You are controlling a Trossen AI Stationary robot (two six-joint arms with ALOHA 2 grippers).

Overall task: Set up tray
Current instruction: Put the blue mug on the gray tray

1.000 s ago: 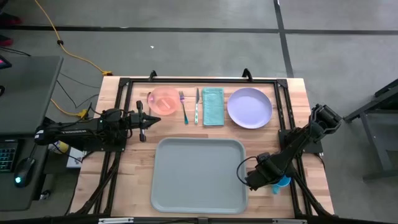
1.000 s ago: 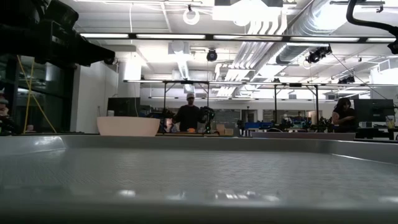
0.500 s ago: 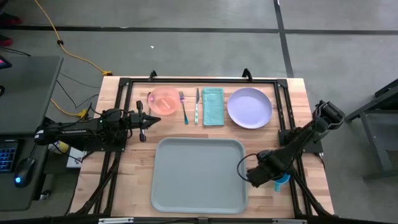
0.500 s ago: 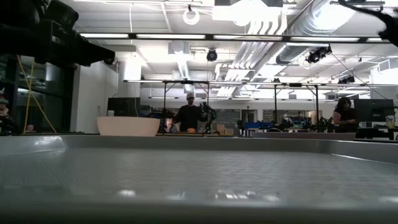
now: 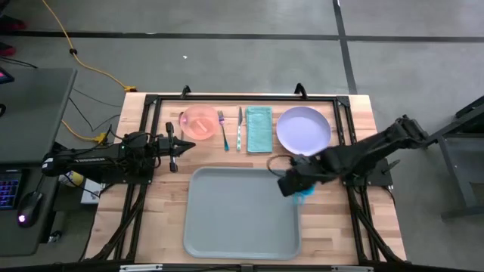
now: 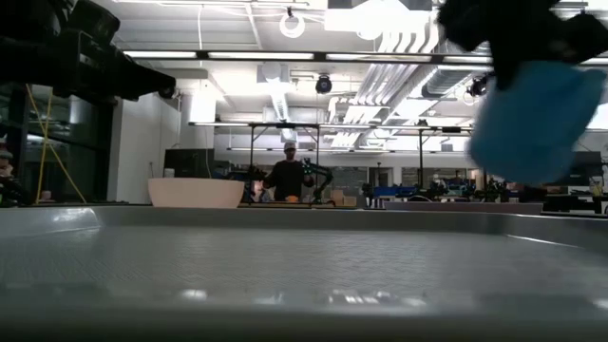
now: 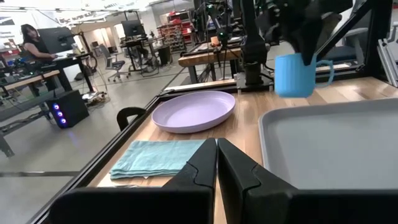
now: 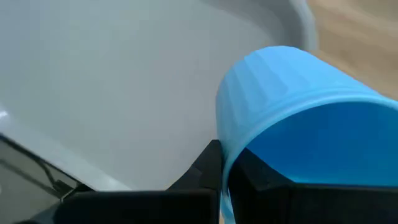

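Observation:
A blue cup (image 5: 304,194) with a side handle (image 7: 327,68) hangs over the far right corner of the pale grey-green tray (image 5: 242,215), with my right gripper (image 5: 291,185) shut on it. The cup also shows large in the low view (image 6: 537,119). My left gripper (image 5: 175,147) is shut and level at the table's left, just off the tray's far left corner and near the pink bowl (image 5: 199,122); it holds nothing. My right gripper pinches the cup's wall at the rim (image 8: 219,140), one finger inside the cup and one outside. The fingers come from above, slanting down. The cup hangs below them, roughly upright with its mouth up, clear of the tray.
Along the far edge lie the pink bowl, a fork (image 5: 224,130), a knife (image 5: 240,128), a teal napkin (image 5: 259,128) and a purple plate (image 5: 303,130). A black frame (image 5: 344,143) rims the table. People work in the room beyond.
My right gripper has risen and swung from the table's right side, beside the tray, toward the left and far edge, turning as it went. The blue cup has gone with it, from beside the tray's right rim to above the tray's far right corner.

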